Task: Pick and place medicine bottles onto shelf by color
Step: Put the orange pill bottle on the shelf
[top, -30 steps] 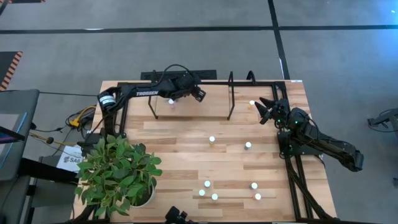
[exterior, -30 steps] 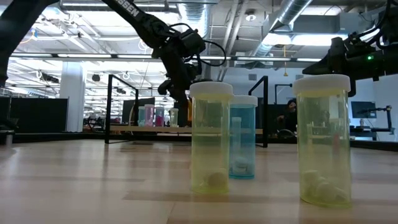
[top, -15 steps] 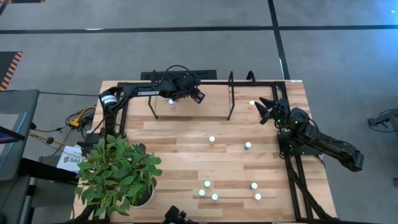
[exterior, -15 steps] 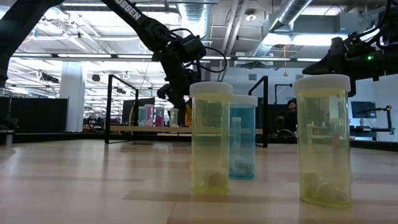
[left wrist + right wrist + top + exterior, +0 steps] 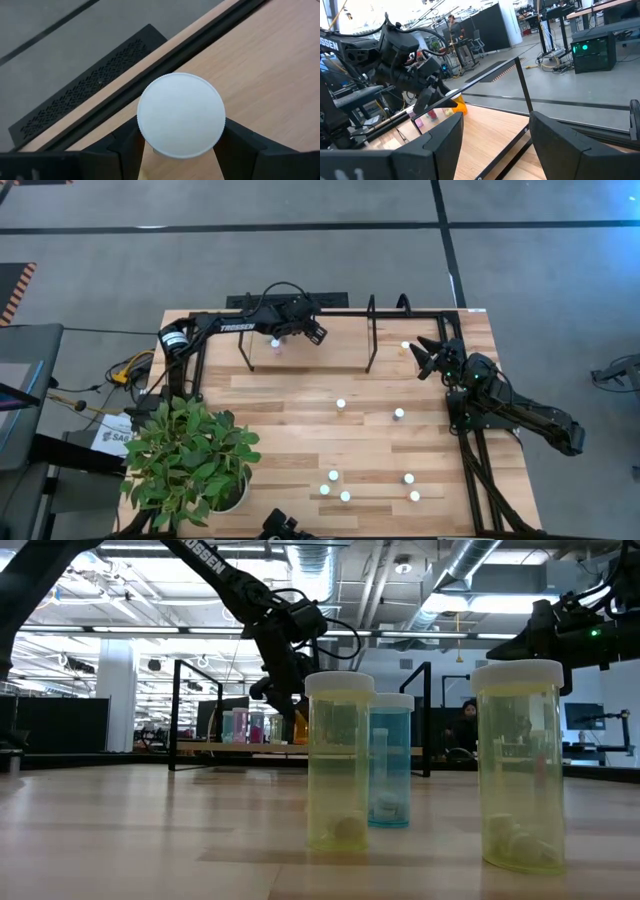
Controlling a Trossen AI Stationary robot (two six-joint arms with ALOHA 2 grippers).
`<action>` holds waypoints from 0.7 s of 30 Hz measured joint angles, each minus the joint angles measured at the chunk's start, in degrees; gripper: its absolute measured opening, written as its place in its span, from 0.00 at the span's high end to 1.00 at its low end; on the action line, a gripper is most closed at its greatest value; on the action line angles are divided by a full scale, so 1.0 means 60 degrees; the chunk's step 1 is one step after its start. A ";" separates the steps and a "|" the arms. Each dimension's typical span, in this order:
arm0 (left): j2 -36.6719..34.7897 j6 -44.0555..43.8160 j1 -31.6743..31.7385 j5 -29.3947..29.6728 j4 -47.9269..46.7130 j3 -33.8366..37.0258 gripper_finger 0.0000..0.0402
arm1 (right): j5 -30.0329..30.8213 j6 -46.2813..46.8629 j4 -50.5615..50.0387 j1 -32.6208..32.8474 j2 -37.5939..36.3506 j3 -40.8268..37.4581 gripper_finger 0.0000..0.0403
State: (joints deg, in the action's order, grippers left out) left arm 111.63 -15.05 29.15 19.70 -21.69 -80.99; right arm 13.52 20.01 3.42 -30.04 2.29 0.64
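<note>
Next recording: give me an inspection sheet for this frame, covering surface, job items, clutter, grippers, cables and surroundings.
Surface: light wood tabletop, a couple of white-capped bottles in the middle.
Job's things: shelf along the far edge with a few bottles on it; loose medicine bottles spread over the near half; yellowish bottle, second yellowish bottle and teal bottle stand upright.
Clutter: potted plant at the near left corner.
Grippers: left gripper over the shelf, its fingers either side of a white-capped bottle; right gripper open, hovering near the shelf's right end.
Cables: bundle off the table's left edge.
Surroundings: grey floor; person in the background.
</note>
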 joint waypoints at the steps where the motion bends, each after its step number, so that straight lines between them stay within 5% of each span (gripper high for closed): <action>1: 0.0000 0.0000 0.0000 -0.0004 0.0001 0.0000 0.52 | 0.0000 0.0000 0.0004 0.0003 0.0000 0.0000 0.38; 21: 0.0000 -0.0033 0.0000 0.0063 -0.0014 -0.0014 0.42 | -0.0002 0.0000 0.0000 0.0001 0.0002 -0.0001 0.38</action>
State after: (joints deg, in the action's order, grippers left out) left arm 111.63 -15.25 29.15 20.08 -21.78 -81.08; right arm 13.50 20.01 3.42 -30.03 2.30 0.64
